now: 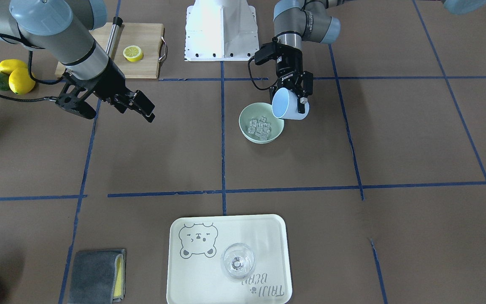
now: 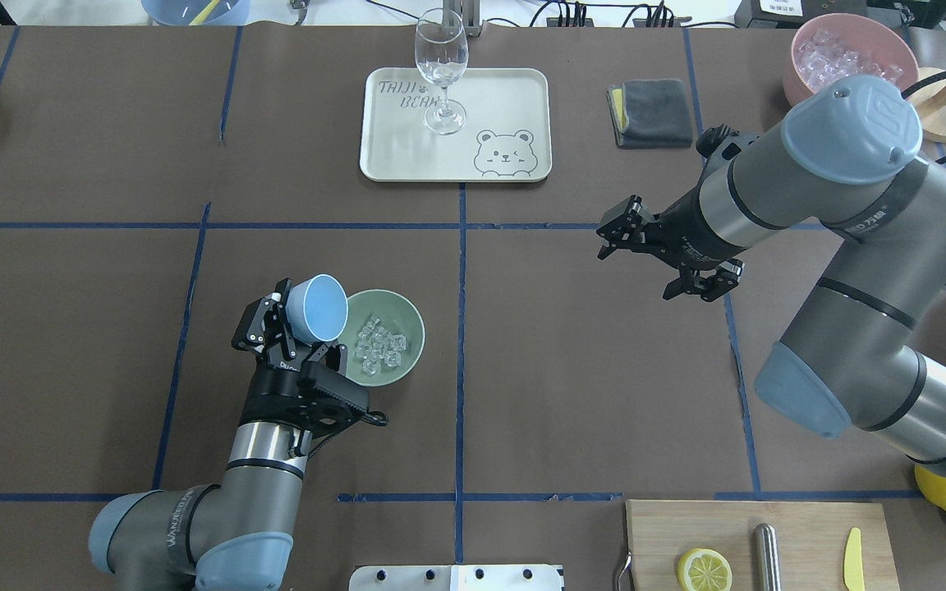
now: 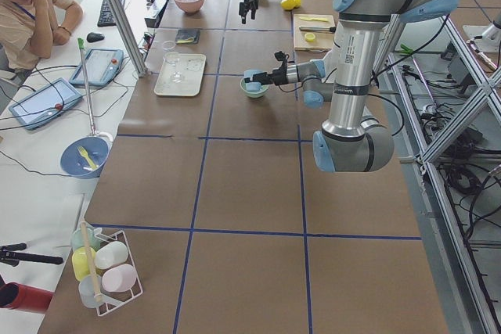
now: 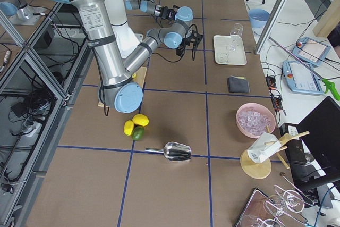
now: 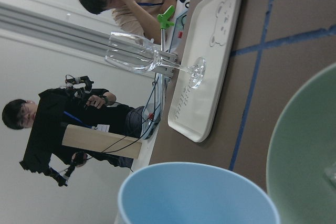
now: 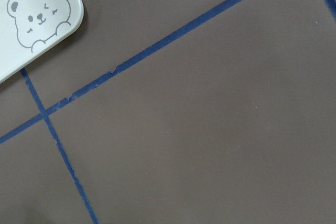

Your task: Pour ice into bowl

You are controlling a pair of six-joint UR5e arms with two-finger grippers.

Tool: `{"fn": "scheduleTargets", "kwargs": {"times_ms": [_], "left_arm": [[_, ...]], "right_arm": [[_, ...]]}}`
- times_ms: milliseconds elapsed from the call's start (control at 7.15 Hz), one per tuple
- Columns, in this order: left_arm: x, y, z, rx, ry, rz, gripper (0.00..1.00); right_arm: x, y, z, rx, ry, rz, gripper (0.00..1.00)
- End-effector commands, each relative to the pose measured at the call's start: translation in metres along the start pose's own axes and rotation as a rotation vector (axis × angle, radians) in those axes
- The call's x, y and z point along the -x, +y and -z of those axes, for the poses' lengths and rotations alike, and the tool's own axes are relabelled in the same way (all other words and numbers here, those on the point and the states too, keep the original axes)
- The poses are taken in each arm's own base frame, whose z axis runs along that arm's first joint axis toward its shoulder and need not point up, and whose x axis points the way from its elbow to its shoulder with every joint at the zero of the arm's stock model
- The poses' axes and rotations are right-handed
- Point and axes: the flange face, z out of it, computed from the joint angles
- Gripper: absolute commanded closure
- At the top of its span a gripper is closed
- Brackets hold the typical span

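The pale mint-green bowl (image 1: 244,122) (image 2: 409,322) stands near the table's middle and holds several small clear ice cubes (image 1: 261,128) (image 2: 379,348). My left gripper (image 1: 292,99) (image 2: 296,318) is shut on a light blue cup (image 1: 287,105) (image 2: 319,307). It holds the cup tipped on its side at the bowl's rim, mouth toward the bowl. The cup looks empty inside. The left wrist view shows the cup's rim (image 5: 199,195) and the bowl's edge (image 5: 310,150). My right gripper (image 1: 118,116) (image 2: 636,269) is open and empty, hanging above bare table away from the bowl.
A cream bear tray (image 2: 514,90) with a clear wine glass (image 2: 440,70) stands at the far side. A grey cloth (image 2: 654,111) and a pink bowl of ice (image 2: 851,53) are at the far right. A cutting board (image 2: 801,525) with half a lemon (image 2: 703,569) lies near the base.
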Motion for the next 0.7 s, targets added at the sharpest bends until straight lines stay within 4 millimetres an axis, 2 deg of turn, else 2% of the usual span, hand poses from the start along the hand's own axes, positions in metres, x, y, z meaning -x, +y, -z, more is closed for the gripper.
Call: {"fn": "scheduleTargets", "kwargs": {"times_ms": [0,280,420,560], "left_arm": [[0.065,0.034,0.016,0.03,0.069,0.437,1.0],[0.097,0.087,0.014,0.053,0.052,0.464,1.0],[0.109,0.111,0.009,0.134,0.072,0.657,1.0],[0.145,0.159,0.009,0.196,0.037,0.689,1.0]], "right_arm": [[0.001,0.0,0.0,-0.001,-0.001,0.003,0.0],[0.002,0.0,0.001,-0.002,-0.004,0.005,0.0],[0.002,0.0,0.001,-0.004,-0.003,0.004,0.0],[0.002,0.0,0.001,-0.008,-0.003,0.004,0.0]]}}
